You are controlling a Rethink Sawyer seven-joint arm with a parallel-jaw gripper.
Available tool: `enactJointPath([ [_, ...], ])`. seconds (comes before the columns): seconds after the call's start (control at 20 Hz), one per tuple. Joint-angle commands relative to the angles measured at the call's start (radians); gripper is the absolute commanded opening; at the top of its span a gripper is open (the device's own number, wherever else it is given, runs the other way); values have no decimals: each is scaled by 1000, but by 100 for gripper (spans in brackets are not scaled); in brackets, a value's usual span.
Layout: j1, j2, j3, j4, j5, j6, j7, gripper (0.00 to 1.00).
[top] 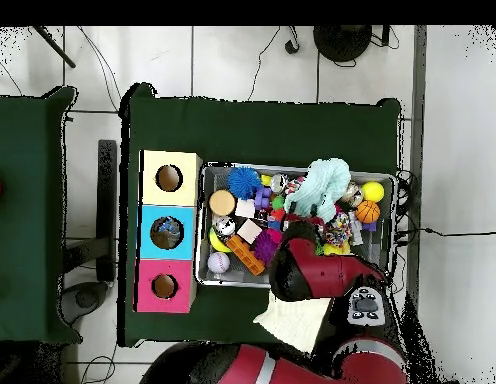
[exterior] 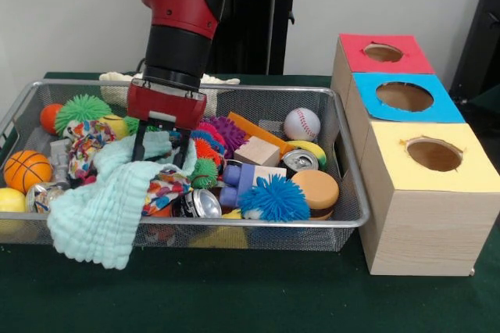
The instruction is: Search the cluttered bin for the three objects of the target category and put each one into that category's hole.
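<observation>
One claw (exterior: 160, 148) down in bin (exterior: 344, 192), fingers parted astride mint cloth (exterior: 109, 208); tips hidden.

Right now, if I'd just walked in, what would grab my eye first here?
Probably the red and black arm reaching down into the wire bin, its hand pressed among the toys beside a mint green cloth that spills over the bin's front rim. Next, the three wooden boxes right of the bin, topped red, blue and yellow, each with a round hole.
</observation>
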Motion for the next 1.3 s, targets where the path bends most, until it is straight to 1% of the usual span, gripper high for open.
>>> enactJointPath([
  [0.05,29,96,-14,-110,51,-171,38,100],
  [0.2,43,149,-50,-137,97,-249,15,100],
  [0.3,44,174,-64,-148,109,-290,6,100],
  [0.55,17,237,-60,-206,95,-361,2,100],
  [0.85,14,273,-68,-229,87,-400,13,100],
  [0.9,10,289,-69,-241,86,-409,10,100],
  [1.05,10,293,-69,-250,69,-418,22,100],
  [1.1,13,293,-74,-252,64,-426,33,0],
  [1.25,-5,283,-58,-244,47,-447,65,0],
  [1.3,-3,277,-58,-242,38,-422,73,0],
])
